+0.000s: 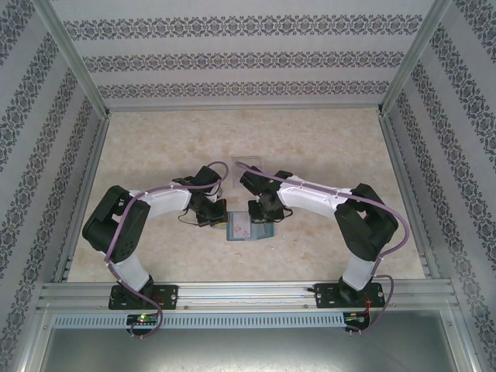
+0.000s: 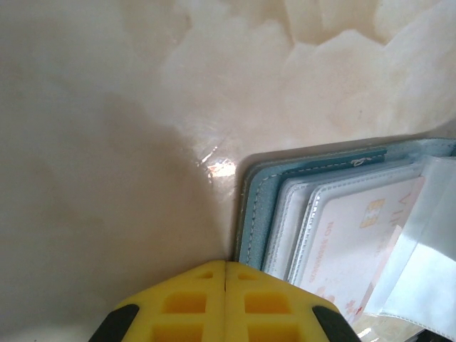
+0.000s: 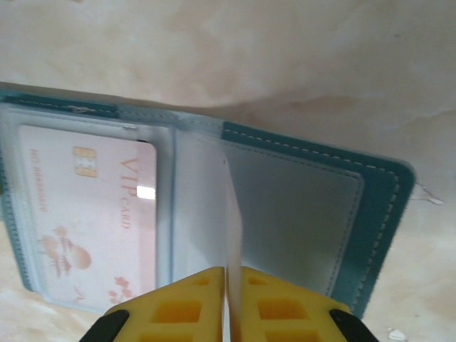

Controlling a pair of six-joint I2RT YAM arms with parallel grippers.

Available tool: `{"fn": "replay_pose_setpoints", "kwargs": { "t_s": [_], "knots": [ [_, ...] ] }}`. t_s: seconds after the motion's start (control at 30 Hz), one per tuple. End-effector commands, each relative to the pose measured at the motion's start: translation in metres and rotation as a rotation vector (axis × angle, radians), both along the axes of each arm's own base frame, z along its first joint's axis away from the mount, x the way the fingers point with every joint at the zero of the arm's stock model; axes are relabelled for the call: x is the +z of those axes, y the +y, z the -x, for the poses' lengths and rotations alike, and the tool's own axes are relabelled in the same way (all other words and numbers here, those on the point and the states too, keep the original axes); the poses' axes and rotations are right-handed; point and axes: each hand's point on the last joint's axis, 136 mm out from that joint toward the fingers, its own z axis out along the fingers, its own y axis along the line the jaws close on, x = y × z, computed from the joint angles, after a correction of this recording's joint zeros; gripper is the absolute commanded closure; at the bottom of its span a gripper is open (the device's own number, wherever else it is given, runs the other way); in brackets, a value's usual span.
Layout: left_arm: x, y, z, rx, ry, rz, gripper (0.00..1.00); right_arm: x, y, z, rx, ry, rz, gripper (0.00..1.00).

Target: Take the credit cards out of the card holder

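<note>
Yellow right jaws stand part open around a clear sleeve (image 3: 203, 214) of the stitched teal card holder (image 3: 381, 214); left jaws together.

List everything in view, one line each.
holder: 1, teal, open on table centre
card: 1 visible, pale pink, VIP print, in holder's clear pocket
leaf: 1, pale, thin, on edge over holder's middle; card or sleeve, cannot tell
tray: 1, clear, on table beyond holder
table: 1, beige marble
walls: 3, patterned grey-white, around table
left pincer: 1, yellow, shut, by holder's corner
right pincer: 1, yellow, part open around leaf
</note>
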Motion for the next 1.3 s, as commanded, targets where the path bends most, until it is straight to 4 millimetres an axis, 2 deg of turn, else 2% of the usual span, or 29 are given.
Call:
{"fn": "replay_pose_setpoints", "kwargs": {
  "t_s": [0.0, 0.3, 0.43, 0.63, 0.8, 1.0, 1.13, 1.27],
  "knots": [
    [-0.003, 0.002, 0.010, -0.028, 0.021, -0.028, 1.00, -0.009, -0.020, 0.000, 0.009, -0.006, 0.095, 0.87],
    [0.003, 0.004, 0.012, -0.018, 0.017, -0.025, 1.00, -0.009, -0.040, -0.001, 0.021, -0.025, 0.210, 0.72],
    [0.012, 0.000, 0.009, -0.018, 0.004, -0.007, 1.00, -0.001, -0.048, -0.003, 0.021, -0.048, 0.243, 0.63],
    [0.031, -0.006, 0.002, -0.021, -0.022, 0.021, 1.00, 0.020, -0.048, -0.008, 0.014, -0.086, 0.230, 0.59],
    [0.044, -0.013, -0.003, -0.029, -0.038, 0.055, 1.00, 0.036, -0.028, -0.010, -0.005, -0.105, 0.103, 0.59],
    [0.047, -0.033, -0.005, -0.070, -0.030, 0.100, 1.00, 0.049, 0.009, -0.014, -0.028, -0.101, -0.110, 0.67],
    [0.043, -0.048, -0.006, -0.092, -0.017, 0.130, 1.00, 0.043, 0.033, -0.014, -0.062, -0.047, -0.271, 0.74],
    [0.033, -0.055, -0.004, -0.108, 0.004, 0.121, 1.00, 0.029, 0.042, -0.014, -0.094, -0.005, -0.338, 0.79]
  ]
}}
